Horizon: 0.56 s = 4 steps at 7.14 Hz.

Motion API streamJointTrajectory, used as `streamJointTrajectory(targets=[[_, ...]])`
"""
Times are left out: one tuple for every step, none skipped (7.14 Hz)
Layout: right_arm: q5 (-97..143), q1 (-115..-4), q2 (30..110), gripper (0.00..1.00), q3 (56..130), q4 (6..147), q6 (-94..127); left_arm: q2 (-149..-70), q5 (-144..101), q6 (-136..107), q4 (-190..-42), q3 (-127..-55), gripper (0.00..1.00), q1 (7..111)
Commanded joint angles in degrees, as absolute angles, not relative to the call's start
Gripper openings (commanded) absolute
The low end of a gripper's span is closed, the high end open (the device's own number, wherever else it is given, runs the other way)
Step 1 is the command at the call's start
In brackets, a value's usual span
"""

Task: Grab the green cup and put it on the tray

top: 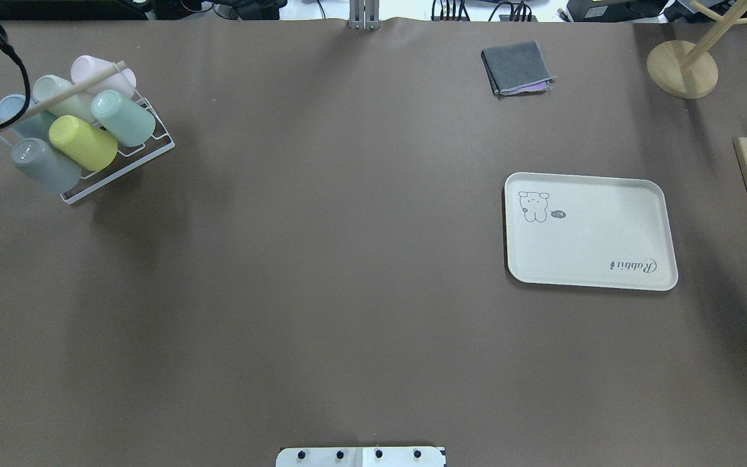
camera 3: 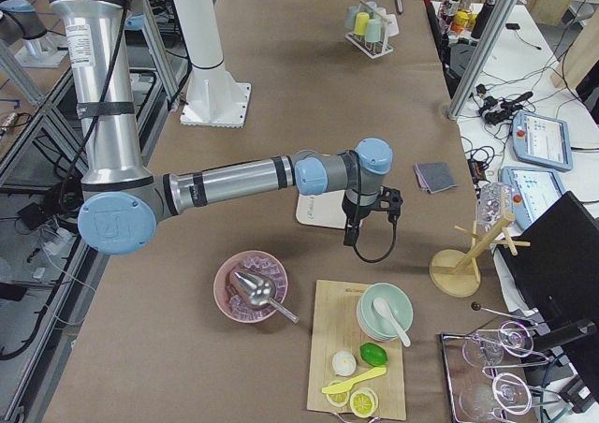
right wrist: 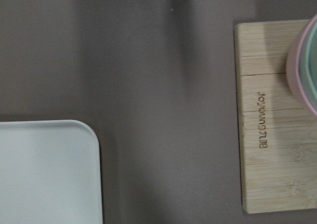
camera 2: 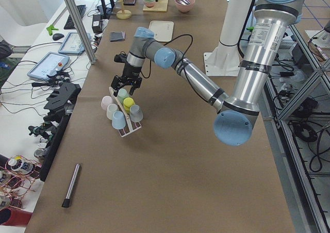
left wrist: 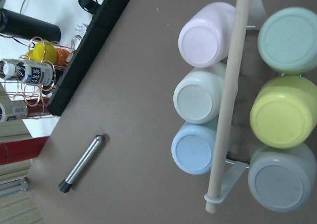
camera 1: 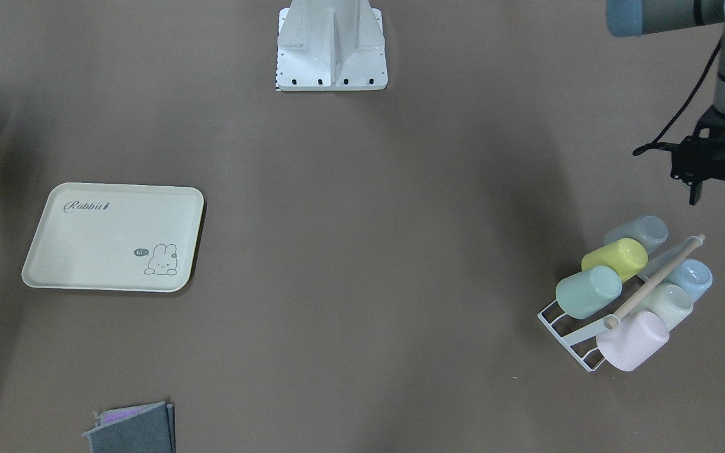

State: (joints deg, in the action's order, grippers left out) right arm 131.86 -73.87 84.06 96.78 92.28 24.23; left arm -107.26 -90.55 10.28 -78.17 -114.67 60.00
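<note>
Left claw (camera 2: 125, 86) hangs above the wire rack (camera 1: 554, 321), open. The green cup (camera 1: 589, 291) lies tilted, base up, last in its row, beyond the grey cup (camera 1: 638, 231) and yellow cup (camera 1: 614, 258). The wrist camera shows only bases; the front view shows the slant. The tray (camera 1: 114, 238) sits well apart, near the right claw (camera 3: 370, 219), whose grip I can't read.

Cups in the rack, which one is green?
The green cup is the mint one at its row's end, beside the yellow cup and across the wooden handle from the pink cup.
</note>
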Motion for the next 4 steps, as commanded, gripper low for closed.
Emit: streamJointTrajectory(targets=[[131.7, -69.7, 82.4, 0.99, 96.5, 92.4, 26.9, -113.2, -76.1, 10.4, -69.4, -115.0, 0.99, 51.8], [131.1, -65.9, 82.0, 0.98, 95.2, 90.6, 27.3, -113.5, -72.0, 10.4, -68.0, -114.9, 0.99, 49.2], [131.8, -65.7, 82.0, 0.96, 87.8, 78.2, 30.0, -113.6, -64.4, 10.4, -65.6, -114.5, 0.99, 44.2], [134.3, -65.3, 82.2, 0.96, 82.3, 66.5, 37.6, -114.6, -63.5, 10.4, -63.2, -113.5, 0.99, 41.9]])
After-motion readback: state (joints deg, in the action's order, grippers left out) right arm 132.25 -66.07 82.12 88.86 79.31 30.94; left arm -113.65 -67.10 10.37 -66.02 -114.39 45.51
